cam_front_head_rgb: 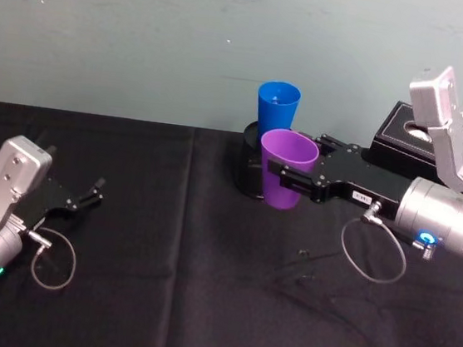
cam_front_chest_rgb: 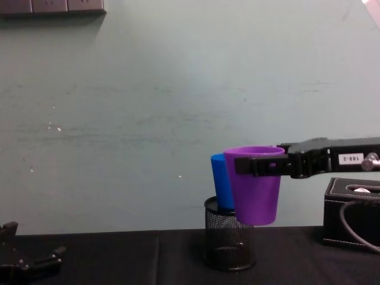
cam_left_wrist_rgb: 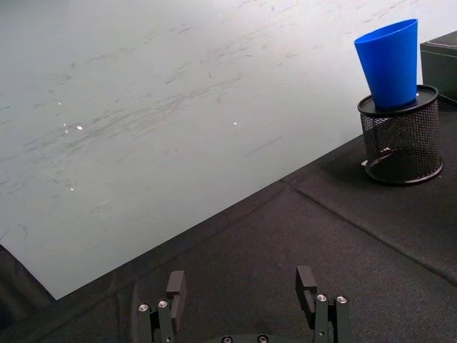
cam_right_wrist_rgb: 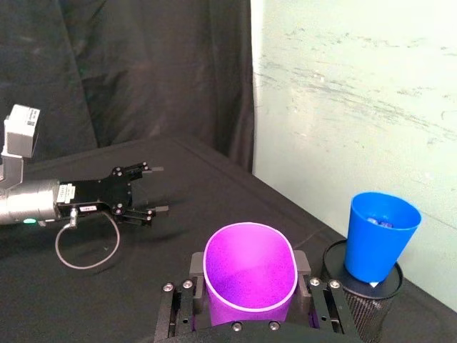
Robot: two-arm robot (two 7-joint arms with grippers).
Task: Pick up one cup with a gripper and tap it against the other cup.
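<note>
- The right gripper (cam_front_head_rgb: 286, 173) was closed around the purple cup (cam_front_chest_rgb: 255, 190) just under its rim. It held the cup upright and clear of the tabletop (cam_front_head_rgb: 200, 304).
- The blue cup (cam_front_head_rgb: 277, 108) stood upright on an upturned black wire-mesh pen holder (cam_front_chest_rgb: 228, 243) near the wall.
- The right wrist view showed a gap between the two cups, so they were just beside each other and not touching.
- The step in hand looked like the last approach before the tap.
- Doing it well probably called for a short, slow push toward the blue cup. The purple one should be kept level so that the side walls met lightly.
- The purple cup's base hung at about the height of the holder's top. A slight lift first might keep it from striking the mesh instead of the cup.
- Too hard a knock could tip the blue cup, which seemed to sit loosely on the holder, or shift the holder itself.
- The left gripper (cam_left_wrist_rgb: 240, 286) rested low over the tabletop well to the left, its fingers spread wide and empty.
</note>
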